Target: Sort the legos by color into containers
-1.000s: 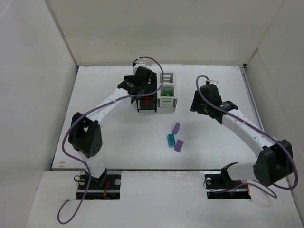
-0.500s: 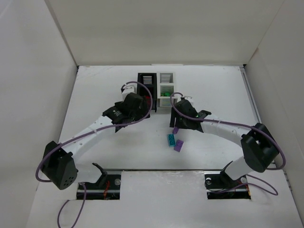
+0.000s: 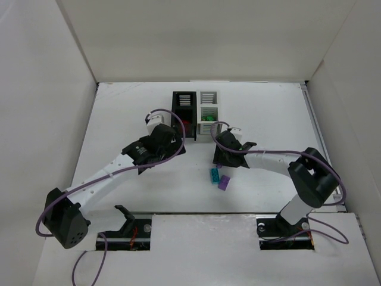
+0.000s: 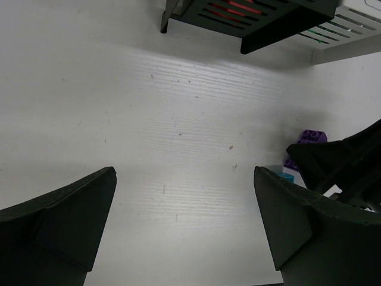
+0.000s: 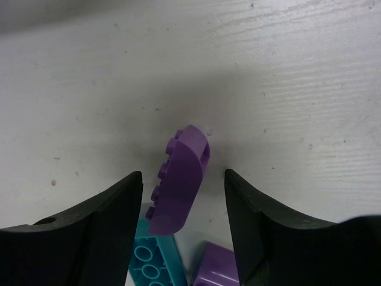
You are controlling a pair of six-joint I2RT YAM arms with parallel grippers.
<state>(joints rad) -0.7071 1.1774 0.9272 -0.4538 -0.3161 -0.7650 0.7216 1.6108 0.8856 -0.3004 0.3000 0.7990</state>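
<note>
1. Where the far middle of the white table [image 3: 119, 119] carries two slat-sided containers side by side, the black bin [image 3: 183, 102] stands left and the white bin [image 3: 208, 104] right. Red legos [image 3: 186, 125] show in the black one, green legos [image 3: 207, 118] in the white.
2. Near side of the black bin, over bare table: left gripper [image 4: 184, 179], fingers spread wide, nothing between them.
3. Near the table's middle, lowered over the loose pieces: right gripper [image 5: 181, 177], fingers apart, one on each side of the purple curved brick [image 5: 178, 185], a gap showing on both sides.
4. Purple curved brick: standing on edge, tilted, studs facing sideways, its lower end against the teal brick [image 5: 156, 262].
5. Teal brick: flat on the table, studs up, just beside a second purple brick [image 5: 217, 265].
</note>
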